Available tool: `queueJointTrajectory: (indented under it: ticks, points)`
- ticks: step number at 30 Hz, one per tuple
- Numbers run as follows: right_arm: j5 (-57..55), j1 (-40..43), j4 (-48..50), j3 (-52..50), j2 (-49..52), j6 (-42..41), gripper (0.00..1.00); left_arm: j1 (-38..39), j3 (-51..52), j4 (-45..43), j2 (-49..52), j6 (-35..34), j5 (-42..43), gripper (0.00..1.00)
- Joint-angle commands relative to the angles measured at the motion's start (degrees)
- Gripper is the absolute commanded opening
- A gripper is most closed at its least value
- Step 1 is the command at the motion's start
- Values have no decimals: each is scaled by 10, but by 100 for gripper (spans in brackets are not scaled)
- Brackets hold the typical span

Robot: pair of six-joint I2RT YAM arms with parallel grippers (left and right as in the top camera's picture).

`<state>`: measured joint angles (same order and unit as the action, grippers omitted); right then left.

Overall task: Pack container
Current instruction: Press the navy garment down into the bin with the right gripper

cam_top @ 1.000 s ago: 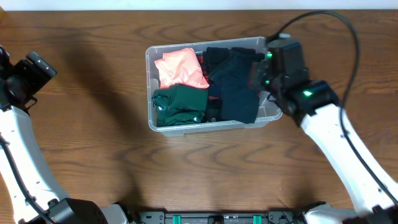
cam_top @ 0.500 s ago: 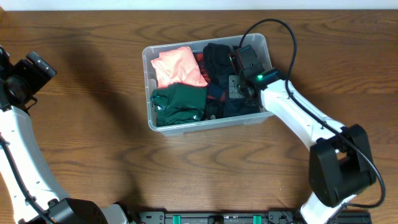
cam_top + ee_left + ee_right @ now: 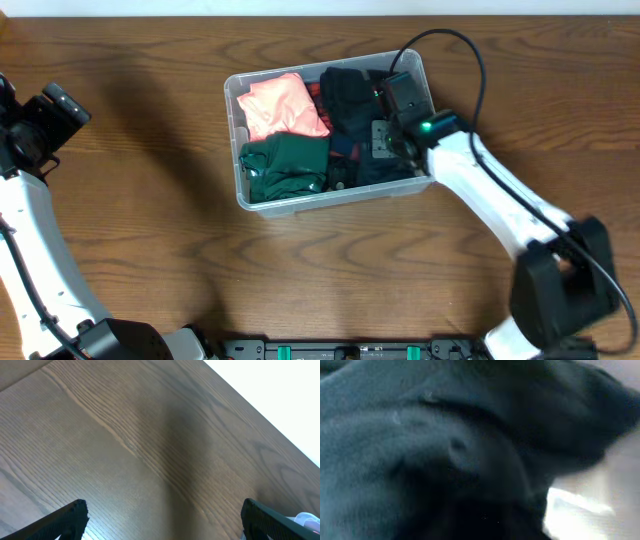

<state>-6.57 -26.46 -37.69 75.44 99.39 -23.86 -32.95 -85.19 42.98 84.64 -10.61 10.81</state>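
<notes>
You have the container [image 3: 233, 140] just to the 12 o'clock side of the centre of the wooden table [image 3: 150, 260], its long sides running 9 to 3. Inside, a coral garment [image 3: 285, 105] fills the 10 o'clock corner, a green garment [image 3: 290, 165] the 8 o'clock corner, and dark navy clothing [image 3: 350, 95] the 3 o'clock half. Your right gripper [image 3: 380, 140] reaches in from 4 o'clock and is sunk in that dark clothing; its wrist view shows only blurred fabric, so you cannot tell how its fingers stand. Your left gripper [image 3: 162, 520] hovers at the table's 9 o'clock edge, fingers spread wide over bare wood, well apart from the container.
</notes>
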Motion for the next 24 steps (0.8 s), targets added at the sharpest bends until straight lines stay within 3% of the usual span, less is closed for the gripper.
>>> queueJointTrajectory:
  ticks: [1,4,6,14,24]
  points:
    - [30,-7,-8,-3,-86,4,60,-2,0,-2,3,5,5,98]
    - [21,-4,-35,-3,-131,4,68,-2,0,-2,3,5,5,98]
    - [21,-3,-55,-3,-142,4,63,-2,0,-2,3,5,5,98]
    - [23,-3,-171,-6,-119,4,2,-2,0,-2,3,5,5,98]
    - [-30,5,-178,-41,-109,4,1,-2,0,-2,3,5,5,98]
